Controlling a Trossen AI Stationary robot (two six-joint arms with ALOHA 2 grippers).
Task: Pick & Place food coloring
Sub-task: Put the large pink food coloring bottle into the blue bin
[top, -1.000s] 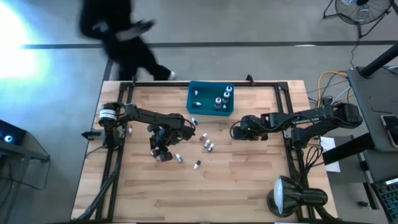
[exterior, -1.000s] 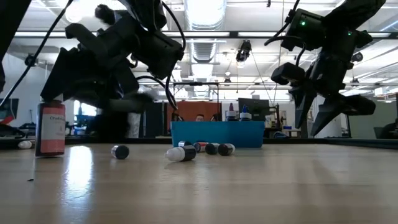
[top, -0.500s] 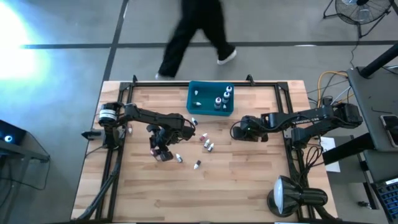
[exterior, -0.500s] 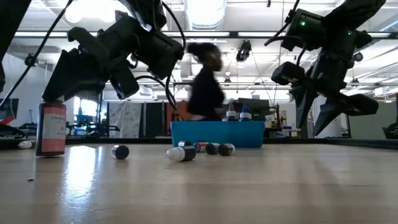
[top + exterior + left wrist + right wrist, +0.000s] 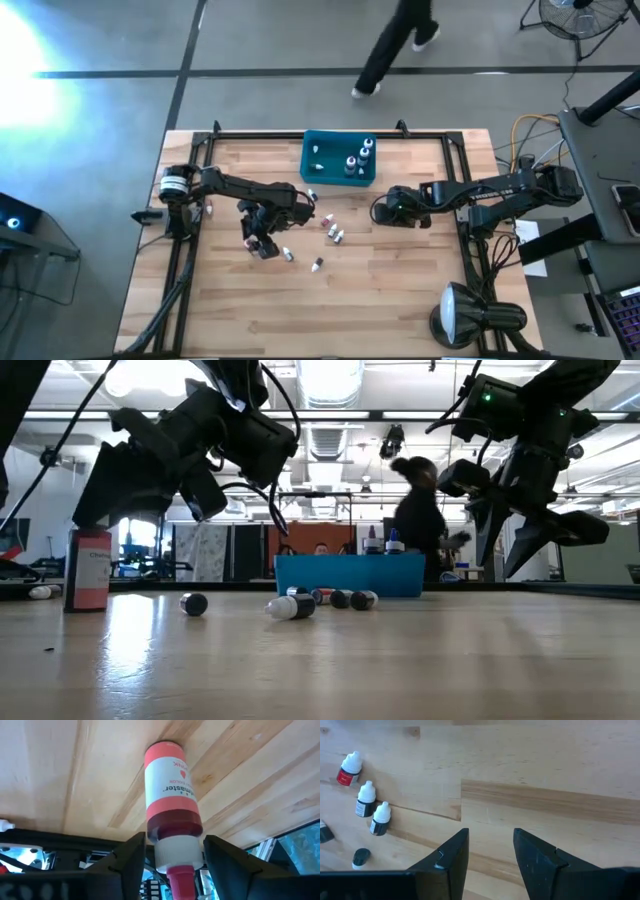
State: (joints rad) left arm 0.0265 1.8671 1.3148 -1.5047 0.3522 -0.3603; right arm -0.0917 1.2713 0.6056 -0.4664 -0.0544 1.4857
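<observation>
- On the table's left half, the left pincer stands over an upright pink food coloring bottle, fingers parted either side of its white cap end, apparently just clear of it.
- Bottle: pink body, white label, standing on the wood.
- Mid-table, small loose bottles lie short of the teal bin.
- On the right, the right pincer waits, half-open, holding nothing.

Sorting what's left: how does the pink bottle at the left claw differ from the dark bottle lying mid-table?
The pink bottle stands upright; the dark bottle lies on its side. The pink bottle wears a white label; the dark bottle shows a white cap. The pink bottle stands between the fingers of the left claw; the dark bottle lies free. Both are on the table, outside the teal bin.
</observation>
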